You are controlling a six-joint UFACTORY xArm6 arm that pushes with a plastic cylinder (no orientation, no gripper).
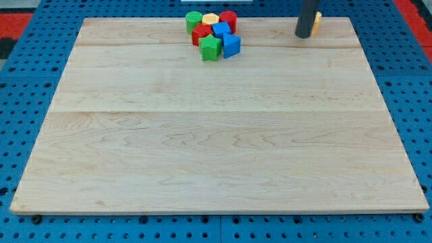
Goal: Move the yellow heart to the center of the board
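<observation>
A yellow block (316,21), most likely the yellow heart, lies near the board's top right edge, mostly hidden behind my rod. My tip (303,35) rests on the board just left of and slightly below that block, touching or nearly touching it. Its shape cannot be made out.
A tight cluster sits at the board's top centre: a green cylinder (194,21), a yellow hexagon (210,19), a red cylinder (228,19), a red block (200,34), a blue block (221,30), a green star (210,48) and a blue block (231,46). The wooden board (216,135) lies on a blue pegboard.
</observation>
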